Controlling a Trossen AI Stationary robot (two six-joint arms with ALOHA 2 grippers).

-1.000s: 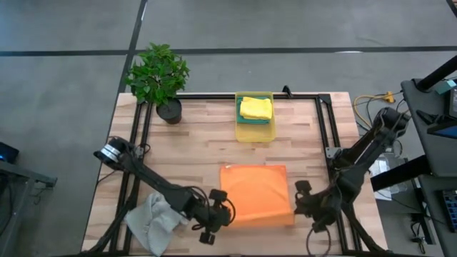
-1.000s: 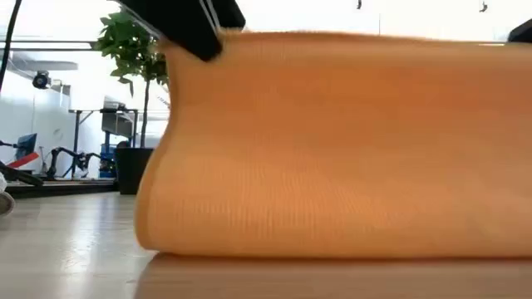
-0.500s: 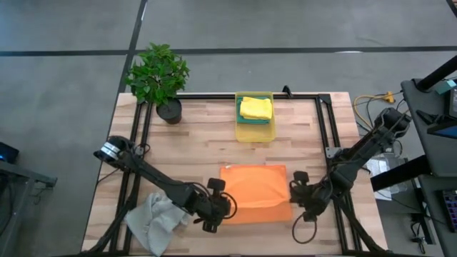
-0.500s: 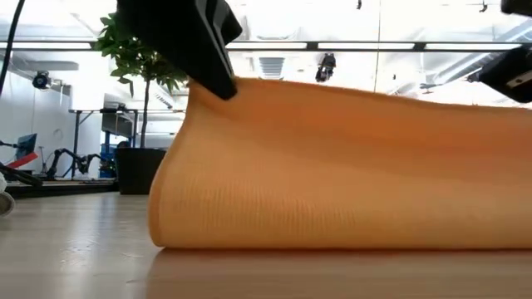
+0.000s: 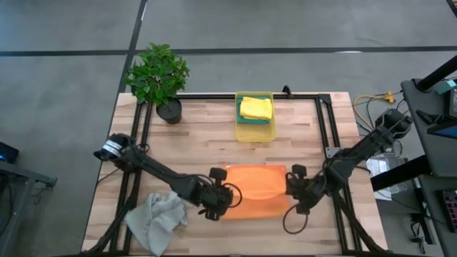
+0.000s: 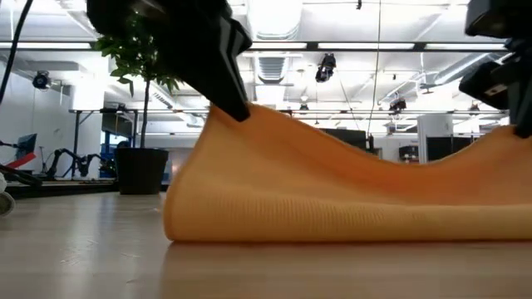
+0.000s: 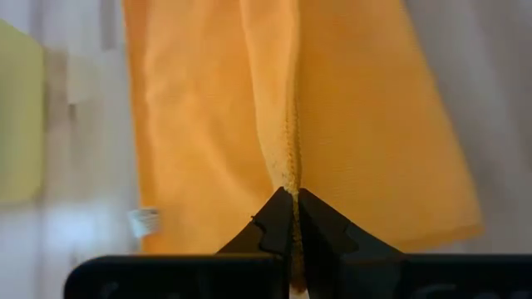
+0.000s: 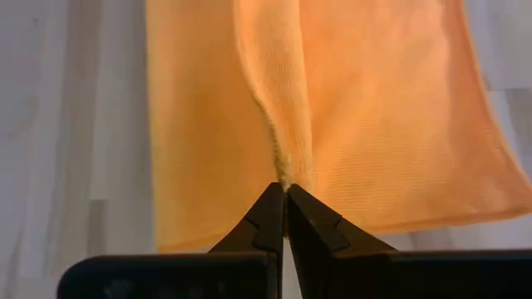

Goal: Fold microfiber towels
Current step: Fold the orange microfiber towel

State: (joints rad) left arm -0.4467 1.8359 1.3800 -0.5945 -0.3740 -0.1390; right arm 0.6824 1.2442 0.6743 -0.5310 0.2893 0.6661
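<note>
Orange towel (image 5: pixel 255 190) sits near the table's (image 5: pixel 200 139) front edge, mid-width, half folded: my left hand (image 5: pixel 218 202) and right hand (image 5: pixel 294 194) each pinch a raised edge, cloth sagging between them. Grey towel (image 5: pixel 156 220) is crumpled at the front-left corner; light wood-plank top, bright open workshop behind.

Four towels—orange (image 5: pixel 258 191), grey (image 5: pixel 156 221), yellow (image 5: pixel 256 108), teal (image 5: pixel 252 121)—one bin (image 5: pixel 255 133), one plant (image 5: pixel 158 76).

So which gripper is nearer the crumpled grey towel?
Left. The left gripper pinches the orange towel just beside the grey towel; the right gripper holds the orange towel's far side.
</note>
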